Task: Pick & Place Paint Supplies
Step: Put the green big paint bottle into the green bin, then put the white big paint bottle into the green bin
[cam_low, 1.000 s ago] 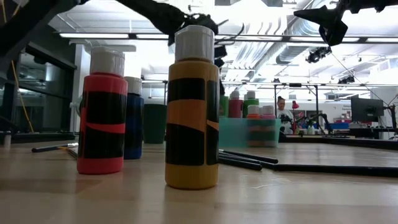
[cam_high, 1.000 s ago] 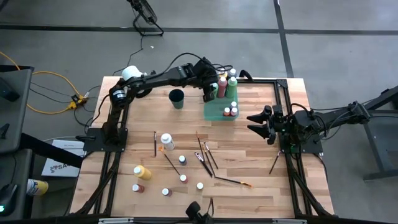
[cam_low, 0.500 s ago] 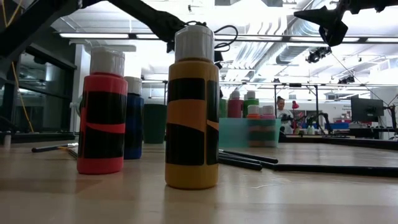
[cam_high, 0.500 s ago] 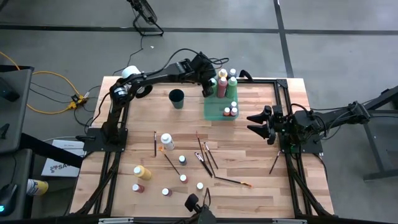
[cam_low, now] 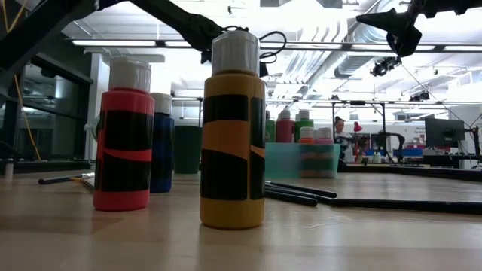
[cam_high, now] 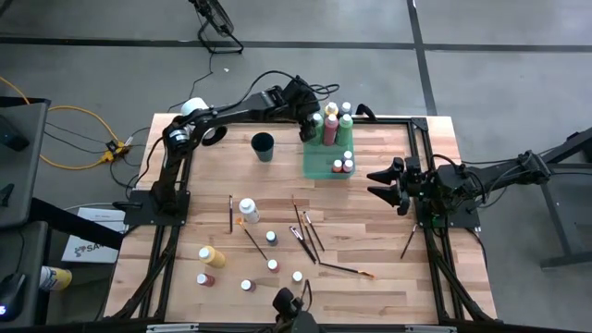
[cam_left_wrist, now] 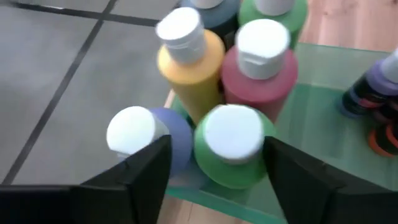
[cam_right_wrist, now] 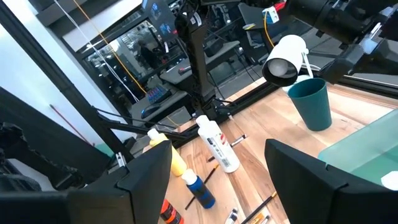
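Two hands, one at work: the left hand [cam_high: 310, 118] hangs open at the tray's [cam_high: 319, 168] upper-left corner, fingers flanking an upright green bottle [cam_left_wrist: 233, 146] standing in the tray. The right hand [cam_high: 381, 183], open, waits centre-right; loose bottles [cam_high: 211, 255] stand lower left on the desk [cam_high: 370, 277].

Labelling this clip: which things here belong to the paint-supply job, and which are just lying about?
Job:
- paint bottles standing loose on the table
- paintbrushes lying mid-table
- bottles in the tray
- left hand, above those bottles

Lying about:
- green tray
- teal cup
- white roll
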### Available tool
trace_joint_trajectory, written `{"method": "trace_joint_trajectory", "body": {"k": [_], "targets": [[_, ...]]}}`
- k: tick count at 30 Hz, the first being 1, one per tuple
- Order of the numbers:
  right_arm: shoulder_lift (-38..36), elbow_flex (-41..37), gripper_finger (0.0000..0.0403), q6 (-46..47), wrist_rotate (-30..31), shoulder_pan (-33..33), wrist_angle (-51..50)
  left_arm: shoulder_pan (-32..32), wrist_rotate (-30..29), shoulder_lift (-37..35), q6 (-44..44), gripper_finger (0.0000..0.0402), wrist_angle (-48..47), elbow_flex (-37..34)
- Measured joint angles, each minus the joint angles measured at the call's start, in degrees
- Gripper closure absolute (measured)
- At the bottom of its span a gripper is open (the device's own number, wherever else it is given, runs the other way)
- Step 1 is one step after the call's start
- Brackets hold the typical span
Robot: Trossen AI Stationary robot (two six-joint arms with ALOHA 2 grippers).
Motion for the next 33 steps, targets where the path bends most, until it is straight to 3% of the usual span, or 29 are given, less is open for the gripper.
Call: {"method": "trace_joint_trajectory", "body": {"k": [5,15,21,27,33], "targets": [[0.0,0.0,0.0151,1.3,0.0,0.0,-0.4,-0.1,2.1,-2.6,1.6,0.0139,-2.9,0.0],[0.0,0.0,0.0151,1.5,-2.6,0.0,-0.3,-2.7,3.4,-17.1,11.4,0.0197,-22.1,0.0],[0.0,0.0,0.0151,1.5,-2.5,0.0,-0.3,-8.0,-1.4,-25.7,14.1,0.0217,-37.3,-1.4],[0.0,0.0,0.0151,1.5,-2.4,0.0,-0.3,-14.6,-3.6,-36.0,9.2,0.0219,-39.2,-12.0],[0.0,0.0,0.0151,1.5,-2.4,0.0,-0.3,-21.6,-1.5,-46.7,7.3,0.0219,-35.1,-26.5]]}}
